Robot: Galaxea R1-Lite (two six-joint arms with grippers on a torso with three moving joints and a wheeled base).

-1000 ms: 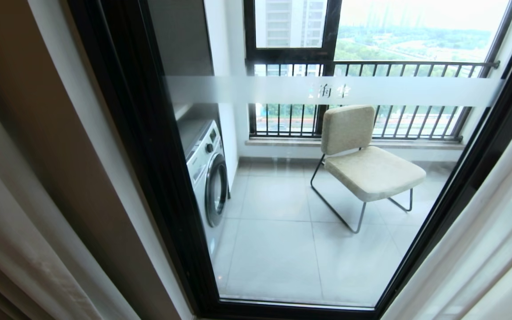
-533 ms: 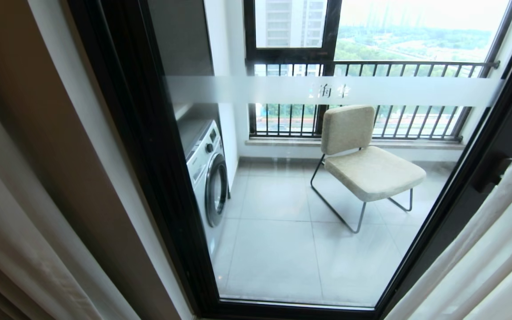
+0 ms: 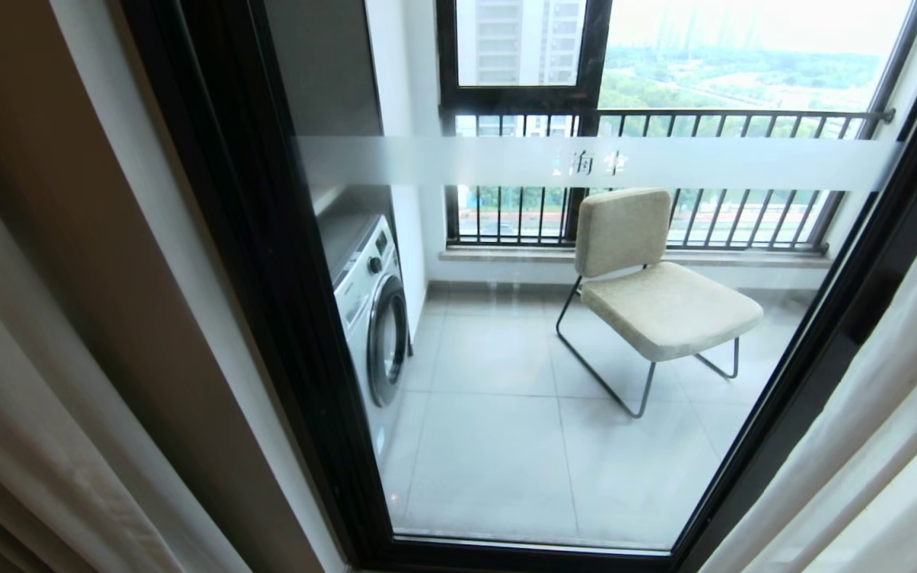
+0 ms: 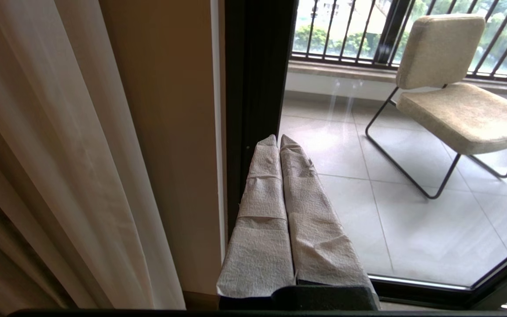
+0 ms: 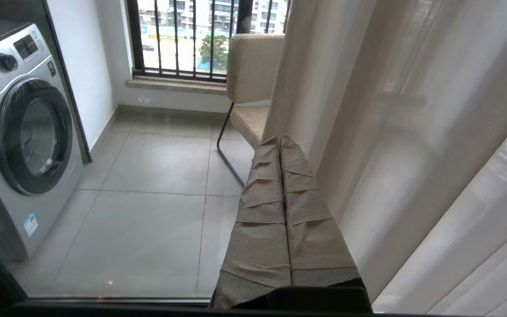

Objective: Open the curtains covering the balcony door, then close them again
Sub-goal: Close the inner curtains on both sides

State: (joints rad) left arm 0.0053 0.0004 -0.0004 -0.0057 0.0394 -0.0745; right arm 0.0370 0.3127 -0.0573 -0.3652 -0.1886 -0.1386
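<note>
Curtains hang parted to both sides of you, two bunches in all: one on your left and one on your right, with the glass bare between them. Your left gripper has its two wrapped fingers pressed together on nothing; it points at the dark door frame, and the left bunch hangs apart from it, off to its side. Your right gripper is likewise closed and empty, its tips just beside the near fold of the right bunch; you cannot tell from the wrist view whether they touch it. Neither gripper shows in the head view. Beyond them stands the balcony door, one frosted band across its pane. Behind the glass you have one washing machine, one chair, and farthest off one railed window.
</note>
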